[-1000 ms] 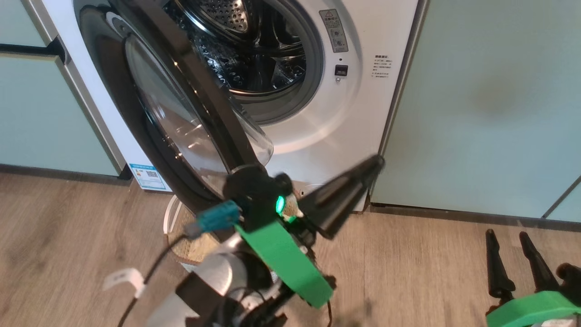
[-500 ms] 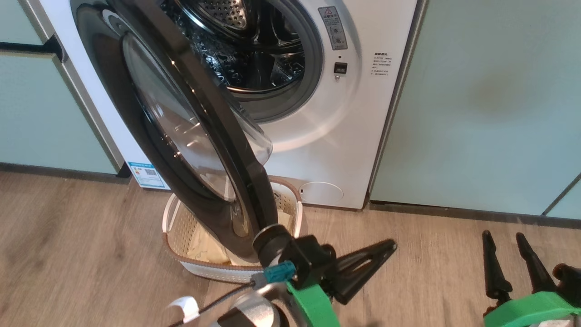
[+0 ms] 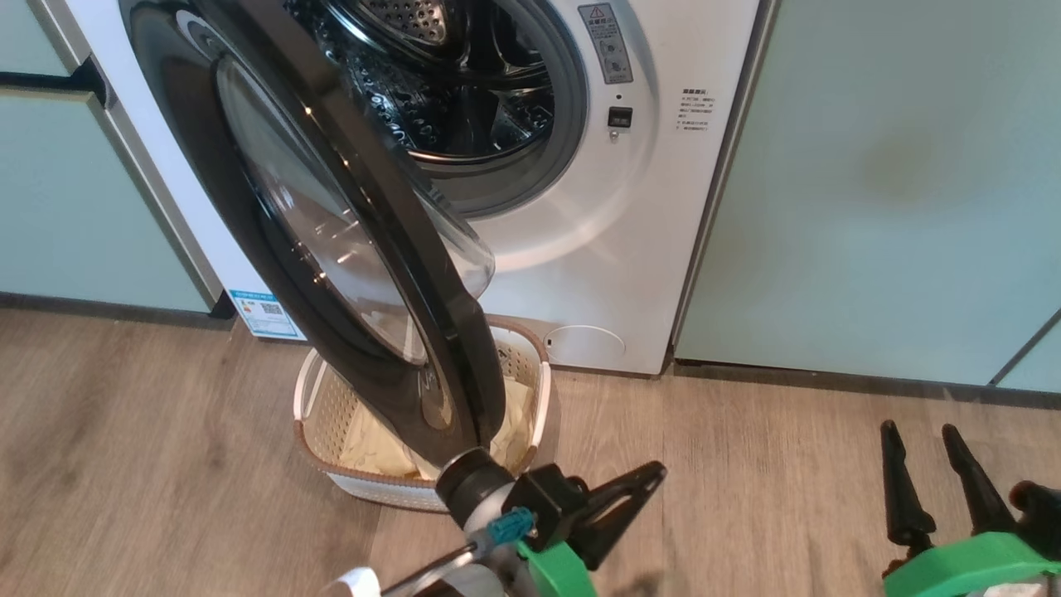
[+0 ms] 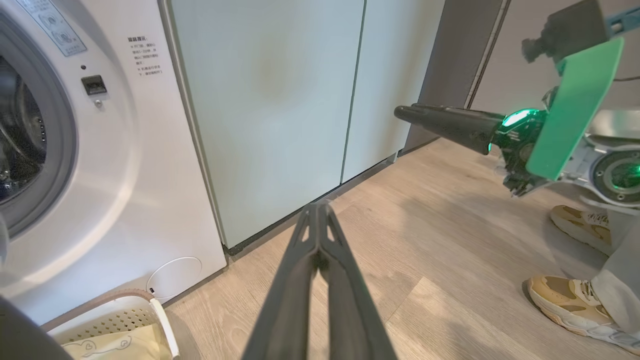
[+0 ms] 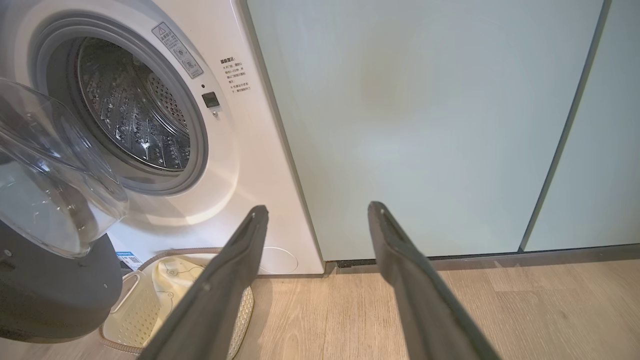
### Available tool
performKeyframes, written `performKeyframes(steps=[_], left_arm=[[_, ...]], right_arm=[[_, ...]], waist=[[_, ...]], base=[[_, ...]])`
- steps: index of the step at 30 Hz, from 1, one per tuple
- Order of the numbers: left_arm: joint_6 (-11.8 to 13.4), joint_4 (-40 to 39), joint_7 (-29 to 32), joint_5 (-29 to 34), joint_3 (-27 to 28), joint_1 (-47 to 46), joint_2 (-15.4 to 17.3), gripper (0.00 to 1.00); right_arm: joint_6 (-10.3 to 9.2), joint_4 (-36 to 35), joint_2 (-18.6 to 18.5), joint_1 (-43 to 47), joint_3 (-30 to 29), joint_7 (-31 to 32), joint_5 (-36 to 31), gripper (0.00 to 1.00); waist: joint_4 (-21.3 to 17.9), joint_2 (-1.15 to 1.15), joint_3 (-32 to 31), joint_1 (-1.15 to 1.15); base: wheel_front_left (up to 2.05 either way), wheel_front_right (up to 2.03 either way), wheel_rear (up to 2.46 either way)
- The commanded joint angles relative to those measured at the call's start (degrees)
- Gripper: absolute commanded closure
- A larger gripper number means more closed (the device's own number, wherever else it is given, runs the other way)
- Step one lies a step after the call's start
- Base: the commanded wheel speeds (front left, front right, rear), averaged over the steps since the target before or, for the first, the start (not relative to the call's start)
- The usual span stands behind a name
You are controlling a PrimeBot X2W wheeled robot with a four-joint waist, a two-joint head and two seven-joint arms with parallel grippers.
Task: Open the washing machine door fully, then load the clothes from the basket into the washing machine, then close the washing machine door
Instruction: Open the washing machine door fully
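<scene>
The white washing machine [image 3: 630,249] has its drum [image 3: 464,91] exposed. The washing machine door [image 3: 414,274], black with a clear glass bowl, stands swung out with its edge toward me. Under it on the floor sits the cream basket [image 3: 330,414] holding pale yellow clothes [image 3: 373,452]. My left gripper [image 3: 657,470] is shut on nothing, just right of the door's lower edge and the basket, pointing right. In the left wrist view the left gripper [image 4: 316,205] shows its fingers pressed together. My right gripper [image 3: 922,431] stands open well above the floor at lower right; the right gripper [image 5: 318,209] holds nothing.
Pale green cabinets [image 3: 895,191] flank the machine on the right, and another cabinet [image 3: 66,207] on the left. Wooden floor [image 3: 771,464] lies bare between the grippers. A person's tan shoes [image 4: 575,305] stand on the floor behind my right arm [image 4: 575,130].
My shut left gripper has dropped down and back toward me, uncovering the basket. The door has stayed where it was. The right gripper has stayed put.
</scene>
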Motion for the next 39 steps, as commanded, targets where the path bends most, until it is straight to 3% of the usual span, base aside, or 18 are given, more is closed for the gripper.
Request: performKeyframes(steps=[1, 9, 19, 39], left_arm=[[0.53, -0.98, -0.78, 0.03, 2.50, -2.60, -0.32, 1.00], [2.86, 4.20, -2.63, -3.27, 6.54, -3.73, -1.22, 1.00], [4.18, 5.23, -3.19, -5.34, 10.83, -5.11, -1.53, 1.00], [4.01, 1.61, -3.24, -5.15, 14.39, -1.98, -0.83, 1.00]], right_arm=[[0.25, -1.80, -1.13, -2.46, 0.86, -0.55, -0.21, 0.00], [0.25, -1.76, -0.99, -2.57, 0.82, -0.55, -0.14, 0.00], [0.25, -1.73, -0.93, -2.86, 0.81, -0.55, -0.12, 0.00], [0.25, -1.67, -0.75, -2.33, 0.77, -0.55, -0.19, 0.00]], waist=[[0.03, 0.00, 0.08, 0.00], [0.24, 0.00, 0.71, 0.00], [0.96, 0.00, 1.55, 0.00], [4.09, 0.00, 1.16, 0.00]], base=[[0.00, 0.00, 0.00], [0.00, 0.00, 0.00], [0.00, 0.00, 0.00], [0.00, 0.00, 0.00]])
